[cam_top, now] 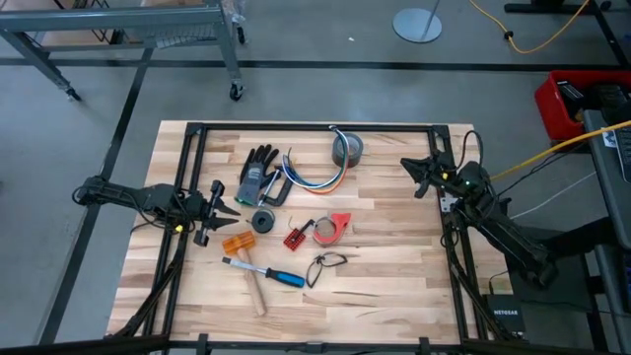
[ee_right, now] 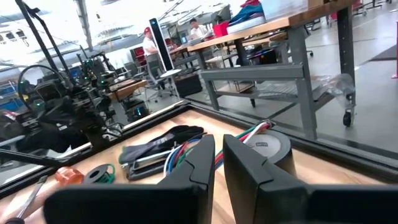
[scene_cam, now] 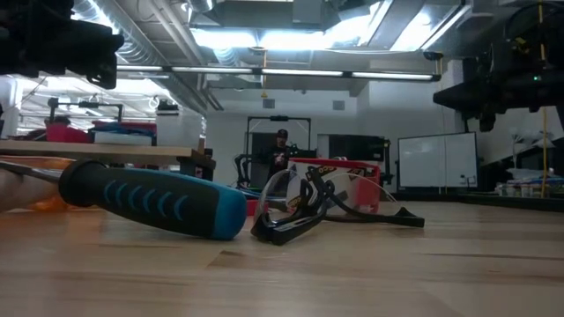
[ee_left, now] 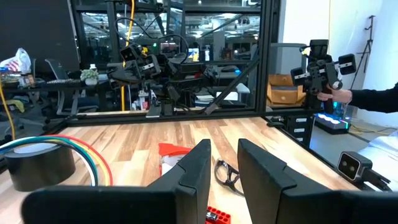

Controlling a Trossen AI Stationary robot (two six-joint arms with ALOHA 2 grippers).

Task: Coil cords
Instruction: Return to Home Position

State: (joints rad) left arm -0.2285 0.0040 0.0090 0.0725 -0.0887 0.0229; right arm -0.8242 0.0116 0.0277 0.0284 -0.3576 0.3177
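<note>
Cords [cam_top: 315, 183] loose on the table [cam_top: 394, 286], far half, not in either gripper. The bundle curves from beside the black glove [cam_top: 258, 168] round to the grey tape roll [cam_top: 347, 150]; one end lies over the roll's top. The left wrist view shows the coloured strands [ee_left: 84, 151] draped on that roll.

Left gripper [cam_top: 223, 200] hangs at the table's left edge, well apart from the cords. Fingers [ee_left: 198, 167] are parted with a clear gap, holding nothing.

Right gripper [cam_top: 418, 176] is near the right edge, raised. Its fingers [ee_right: 202, 155] show only a narrow gap, also empty.

Blue-handled tool [cam_top: 283, 277] and red tape dispenser [cam_top: 335, 229] sit nearer the front, apart from the cords.
</note>
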